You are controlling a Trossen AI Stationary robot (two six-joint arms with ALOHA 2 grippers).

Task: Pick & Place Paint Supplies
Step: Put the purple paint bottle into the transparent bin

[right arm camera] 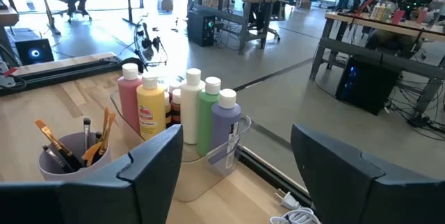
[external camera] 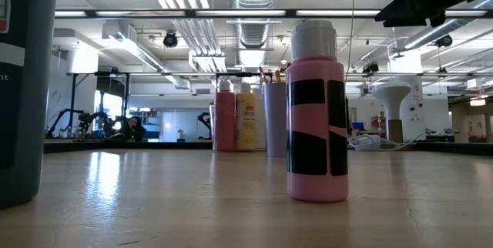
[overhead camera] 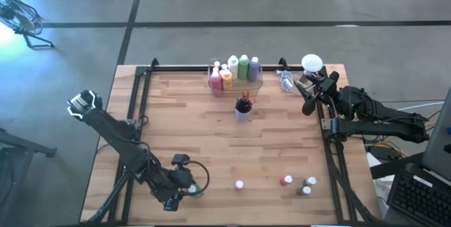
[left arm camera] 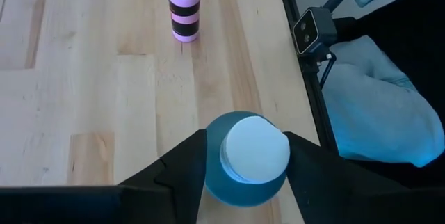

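Two robot arms at a wooden table (overhead camera: pixel 211 149) scattered with paint supplies.

The left gripper (left arm camera: pixel 247 156) pinches a blue bottle (left arm camera: pixel 243 175) at the table's near edge; its label is hidden. The right gripper (right arm camera: pixel 233 161) hangs spread and empty by the far right corner. A clear bin (overhead camera: pixel 236 80) of taller bottles (right arm camera: pixel 198 109) and a brush cup (overhead camera: pixel 243 110) stand at the far edge; small bottles (overhead camera: pixel 296 182) dot the near side, colours hard to read. Beyond lies a workshop with desks.

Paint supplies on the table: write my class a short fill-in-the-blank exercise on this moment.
1. The brushes stand in a ____.
2. The tall bottles stand in a clear ____.
3. The left gripper has its fingers on either side of a bottle with a ____ cap.
4. The right gripper holds ____.

Missing words: cup; bin; white; nothing
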